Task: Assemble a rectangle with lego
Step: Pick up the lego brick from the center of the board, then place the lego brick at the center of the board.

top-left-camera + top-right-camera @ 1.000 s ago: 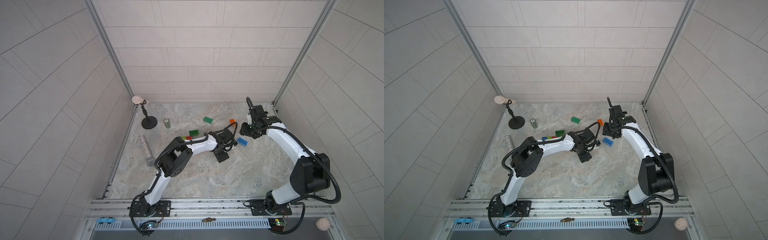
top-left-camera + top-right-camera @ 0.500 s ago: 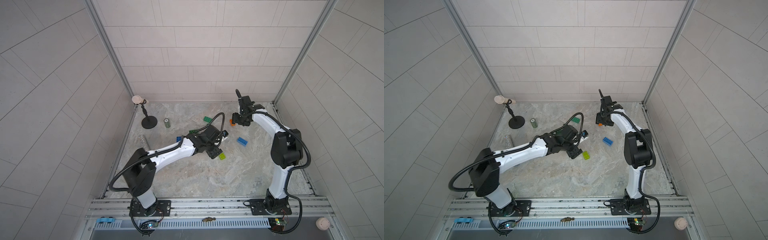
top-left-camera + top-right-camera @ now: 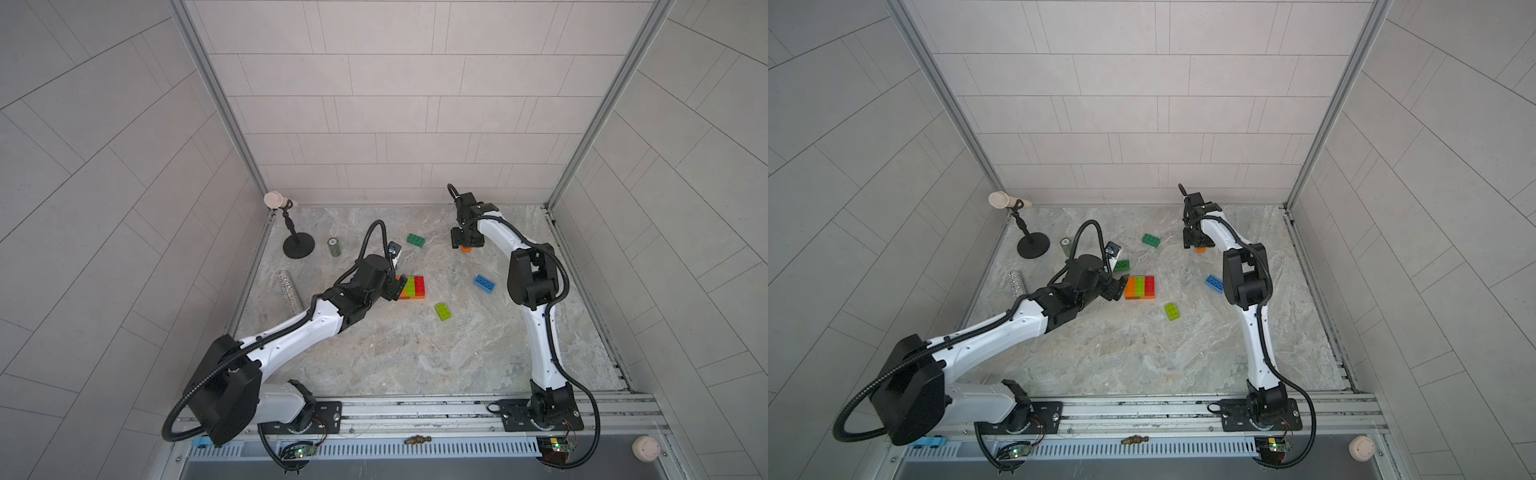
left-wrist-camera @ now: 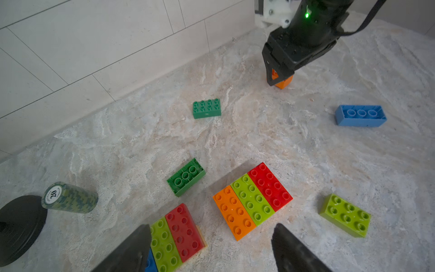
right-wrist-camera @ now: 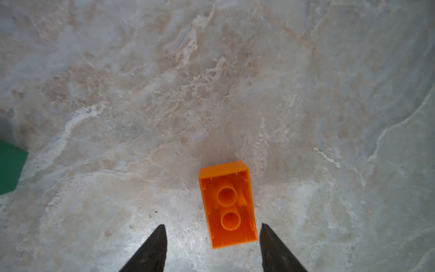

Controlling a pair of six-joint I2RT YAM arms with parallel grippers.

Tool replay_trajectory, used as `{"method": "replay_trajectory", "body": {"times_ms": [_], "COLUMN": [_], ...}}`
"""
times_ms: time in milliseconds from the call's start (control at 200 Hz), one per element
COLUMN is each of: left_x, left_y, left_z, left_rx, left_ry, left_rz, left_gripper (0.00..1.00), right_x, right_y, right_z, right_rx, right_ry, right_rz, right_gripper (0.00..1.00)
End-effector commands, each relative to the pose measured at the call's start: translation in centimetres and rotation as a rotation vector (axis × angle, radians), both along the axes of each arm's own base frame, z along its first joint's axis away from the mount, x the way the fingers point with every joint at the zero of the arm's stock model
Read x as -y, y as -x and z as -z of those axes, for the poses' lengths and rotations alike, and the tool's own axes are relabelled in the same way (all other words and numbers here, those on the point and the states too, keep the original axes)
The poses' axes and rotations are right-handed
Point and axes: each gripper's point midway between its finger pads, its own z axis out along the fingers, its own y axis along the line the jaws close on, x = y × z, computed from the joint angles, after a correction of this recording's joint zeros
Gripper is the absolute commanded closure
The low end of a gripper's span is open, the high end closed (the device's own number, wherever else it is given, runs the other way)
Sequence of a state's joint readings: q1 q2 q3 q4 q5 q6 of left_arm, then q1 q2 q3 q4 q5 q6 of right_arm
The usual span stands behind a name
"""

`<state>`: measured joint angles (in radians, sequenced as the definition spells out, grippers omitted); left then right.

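My left gripper (image 4: 210, 235) is open and holds nothing. It hovers low at the left end of a joined orange-lime-red lego block (image 4: 253, 200) (image 3: 413, 286). A red-lime-blue block (image 4: 176, 237) lies below one of its fingers. My right gripper (image 5: 213, 228) (image 3: 466, 247) is open at the back and points down over an upside-down orange brick (image 5: 227, 205) (image 3: 1201, 249). That brick lies partly between the fingertips, close to one, with a gap to the other. Loose bricks: two dark green (image 4: 206, 108) (image 4: 186, 176), a blue (image 3: 484, 284) and a lime (image 3: 443, 311).
A small green can (image 3: 333, 247) and a black stand (image 3: 298, 245) are at the back left. A glittery silver tube (image 3: 289, 291) lies along the left wall. Tiled walls close the marble table on three sides.
My left arm has drawn back to the left with its jaws wider, and a lime brick lies where it was. My right gripper moved from beside the blue brick back to the orange brick.
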<state>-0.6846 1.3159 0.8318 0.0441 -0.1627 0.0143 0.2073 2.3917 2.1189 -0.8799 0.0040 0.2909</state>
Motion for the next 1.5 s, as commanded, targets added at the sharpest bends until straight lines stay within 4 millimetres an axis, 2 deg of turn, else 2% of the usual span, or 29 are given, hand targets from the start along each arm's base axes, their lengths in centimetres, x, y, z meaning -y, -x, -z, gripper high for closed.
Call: {"method": "replay_trajectory", "body": {"times_ms": [0,155,365,656,821,936,1066,1131,1236,1316,1416,1496], "left_x": [-0.1,-0.2,-1.1,-1.3,-1.4,-1.5,-1.8,-1.5,0.5,3.5,5.7,5.5], "left_y": [-0.8,-0.9,-1.7,-2.2,-2.0,-2.0,-2.7,-3.4,-4.5,-5.2,-5.6,-5.4], "left_z": [-2.0,-1.9,-1.7,-2.2,-1.9,-1.7,-2.1,-2.9,-4.5,-5.1,-4.4,-5.5], "left_rx": [0.059,0.038,-0.025,-0.041,-0.045,-0.047,-0.024,0.021,0.087,0.014,-0.157,-0.180], "left_ry": [0.086,0.111,0.233,0.290,0.289,0.285,0.310,0.354,0.423,0.535,0.710,0.866], "left_rz": [-0.039,-0.049,-0.085,-0.088,-0.087,-0.092,-0.104,-0.084,-0.011,0.057,0.025,-0.016], "left_gripper": [0.14,0.15,0.20,0.24,0.24,0.25,0.24,0.22,0.19,0.18,0.18,0.18], "right_x": [0.5,0.7,0.6,0.5,0.4,-0.4,-3.0,-5.0,-8.2,-10.7,-12.2,-12.4], "right_y": [0.5,0.0,-1.1,-2.3,-2.4,-2.4,-2.0,-1.2,0.5,1.8,3.7,5.0], "right_z": [0.8,1.9,1.6,3.0,2.7,0.5,-3.2,-5.5,-9.1,-13.0,-16.9,-19.0], "right_rx": [-0.044,-0.056,-0.020,-0.032,-0.028,0.005,0.069,0.100,0.172,0.282,0.409,0.494], "right_ry": [0.040,0.036,0.023,-0.012,-0.020,-0.068,-0.234,-0.369,-0.596,-0.754,-0.885,-0.951], "right_rz": [-0.016,-0.010,-0.004,0.011,0.015,0.020,0.025,0.033,0.052,0.038,0.035,0.047], "right_gripper": [0.38,0.45,0.54,0.51,0.59,0.71,0.76,0.77,0.77,0.77,0.78,0.78]}}
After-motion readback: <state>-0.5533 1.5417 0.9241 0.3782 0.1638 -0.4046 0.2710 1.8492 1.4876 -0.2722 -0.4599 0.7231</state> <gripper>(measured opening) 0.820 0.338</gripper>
